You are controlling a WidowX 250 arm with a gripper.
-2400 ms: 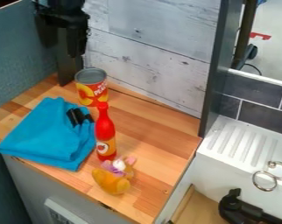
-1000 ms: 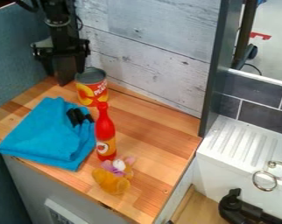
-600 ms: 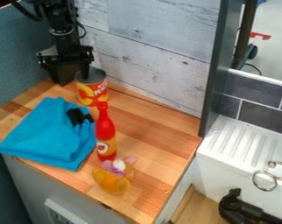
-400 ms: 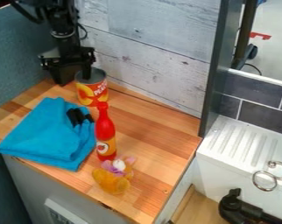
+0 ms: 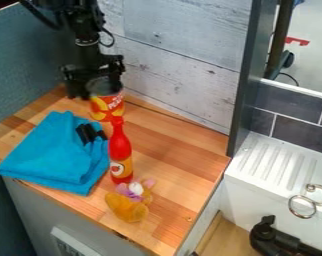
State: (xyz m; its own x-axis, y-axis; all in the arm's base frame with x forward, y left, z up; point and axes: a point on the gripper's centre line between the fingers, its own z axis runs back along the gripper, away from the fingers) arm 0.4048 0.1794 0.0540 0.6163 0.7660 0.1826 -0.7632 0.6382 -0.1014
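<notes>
The black gripper (image 5: 95,90) is at the upper left, at the top of the can, its fingers spread apart. One finger is left of the can's rim and the other is in front of the rim's right part; whether they touch it I cannot tell. The upright can (image 5: 107,108) has a red and yellow label. In front of it stands a red bottle (image 5: 120,155). A folded blue cloth (image 5: 53,155) with a black clip-like piece (image 5: 90,133) on it lies to the left. A yellow-orange plush toy (image 5: 128,206) with a purple part lies near the front.
The wooden counter (image 5: 180,155) has a whitish plank wall (image 5: 180,50) behind it and a teal panel (image 5: 23,65) at left. A dark upright post (image 5: 245,75) stands at its right edge, beside the white sink (image 5: 270,165) with metal rings (image 5: 302,206).
From the upper left, the gripper has come lower and then shifted right, over to the can's top. Can, bottle, cloth and plush toy have stayed in place.
</notes>
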